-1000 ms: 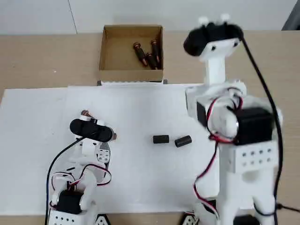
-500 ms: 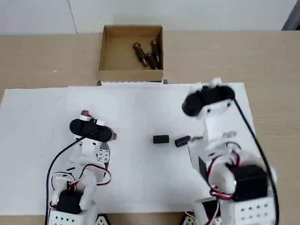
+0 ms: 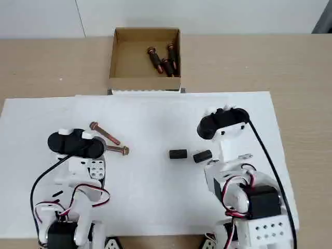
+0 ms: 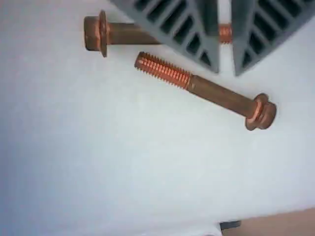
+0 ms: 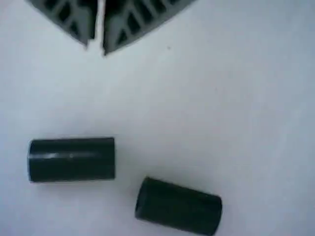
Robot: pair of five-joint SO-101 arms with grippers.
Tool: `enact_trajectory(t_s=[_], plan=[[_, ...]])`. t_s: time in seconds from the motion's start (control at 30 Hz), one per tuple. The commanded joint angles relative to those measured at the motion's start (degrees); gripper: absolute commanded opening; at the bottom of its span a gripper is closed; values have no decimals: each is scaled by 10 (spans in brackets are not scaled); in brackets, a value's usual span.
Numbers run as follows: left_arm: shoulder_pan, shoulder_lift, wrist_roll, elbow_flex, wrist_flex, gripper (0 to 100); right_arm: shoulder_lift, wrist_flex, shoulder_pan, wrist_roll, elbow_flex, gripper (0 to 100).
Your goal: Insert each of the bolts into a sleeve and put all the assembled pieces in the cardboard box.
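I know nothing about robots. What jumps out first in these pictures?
Two copper bolts lie loose on the white sheet by the left arm, and two black sleeves sit side by side near the right arm. Beyond the sheet, a cardboard box already holds a few assembled pieces.

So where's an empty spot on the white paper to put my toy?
The white sheet is bare in its near middle, between the left arm and the right arm, and along the far strip just in front of the cardboard box. It is crowded around the two bolts and the two sleeves.
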Motion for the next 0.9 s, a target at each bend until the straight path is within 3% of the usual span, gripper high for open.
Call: enact_trajectory(t_s=[0.0, 0.2, 0.4, 0.67, 0.87], plan=[[-4, -4, -4, -44, 24, 8, -5, -29, 4, 4, 10, 3], [-4, 32, -4, -94, 33, 8, -8, -38, 4, 4, 50, 3], [-4, 204, -4, -228, 41, 8, -7, -59, 4, 4, 58, 3], [-4, 393, -6, -367, 113, 8, -4, -75, 1, 8, 58, 4], [-1, 410, -44, -372, 116, 8, -2, -99, 3, 128, 62, 4]])
